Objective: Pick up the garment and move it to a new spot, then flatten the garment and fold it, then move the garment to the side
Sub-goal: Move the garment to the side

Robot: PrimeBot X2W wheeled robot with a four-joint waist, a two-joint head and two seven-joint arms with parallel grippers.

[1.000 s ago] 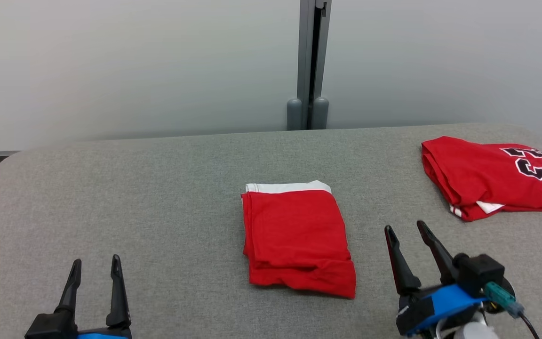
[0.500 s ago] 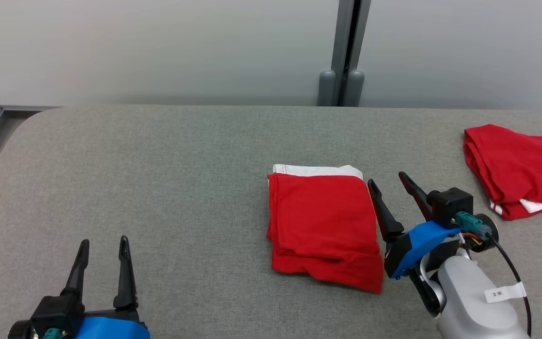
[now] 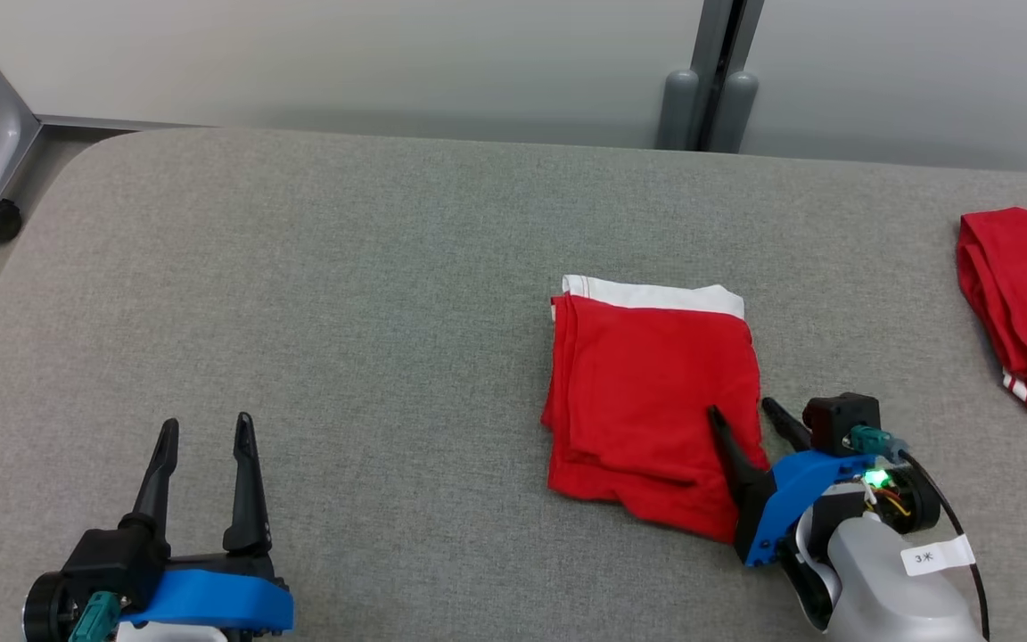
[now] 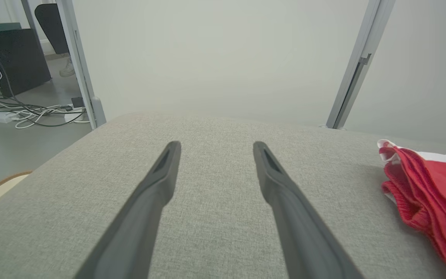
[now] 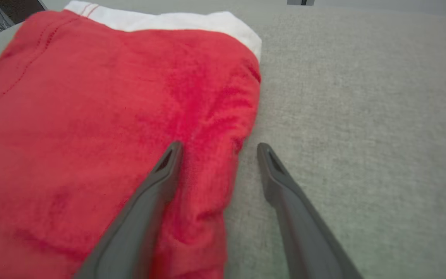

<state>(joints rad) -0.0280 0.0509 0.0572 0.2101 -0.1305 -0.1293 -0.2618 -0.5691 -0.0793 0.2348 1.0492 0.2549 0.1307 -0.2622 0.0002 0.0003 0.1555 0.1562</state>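
Picture edges cut off the second red garment [image 3: 1022,303] and, in the left wrist view, the folded garment [image 4: 428,201]

A grey fabric table [image 3: 344,267] stands before a pale wall [image 3: 389,53] with a grey post [image 3: 714,71].

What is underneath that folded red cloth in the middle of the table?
A white layer pokes out from beneath the red cloth at its far edge; the grey table lies below. How far the white runs underneath is hidden.
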